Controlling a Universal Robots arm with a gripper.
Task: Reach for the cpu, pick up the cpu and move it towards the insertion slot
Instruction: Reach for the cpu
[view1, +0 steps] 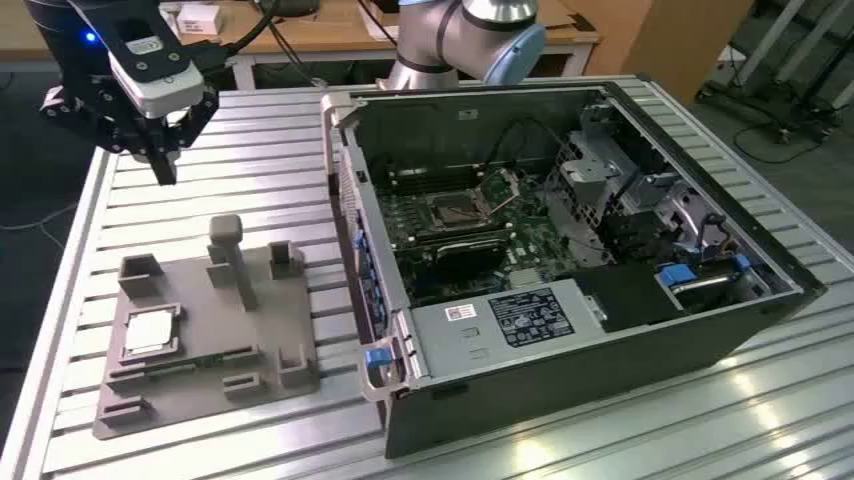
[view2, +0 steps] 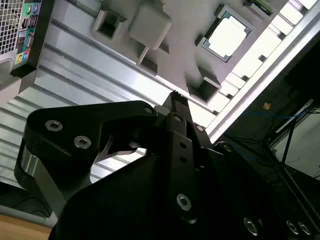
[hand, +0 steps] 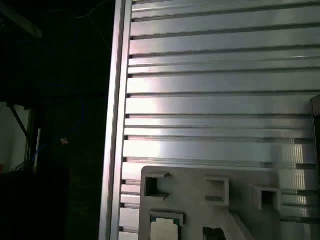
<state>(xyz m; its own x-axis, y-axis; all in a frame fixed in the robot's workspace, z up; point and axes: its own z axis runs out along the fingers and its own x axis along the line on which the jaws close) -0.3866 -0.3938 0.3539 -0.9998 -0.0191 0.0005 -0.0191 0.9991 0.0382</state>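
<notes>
The tool (view1: 164, 172) is hovering above the bench (view1: 254, 150), seemingly closed and empty; the cpu (view1: 150, 331) is looking light, stiff, fragile: best gripped by edges.

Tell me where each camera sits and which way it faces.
Exterior view: off the arm, raised, looking down on the table, grey tray and open computer case; hand at the exterior view's left.
Second wrist view: on the wrist, looking past the hand at the tray and cpu.
First wrist view: on the wrist, facing table slats and the tray's edge.
All three show the cpu in the tray.
</notes>
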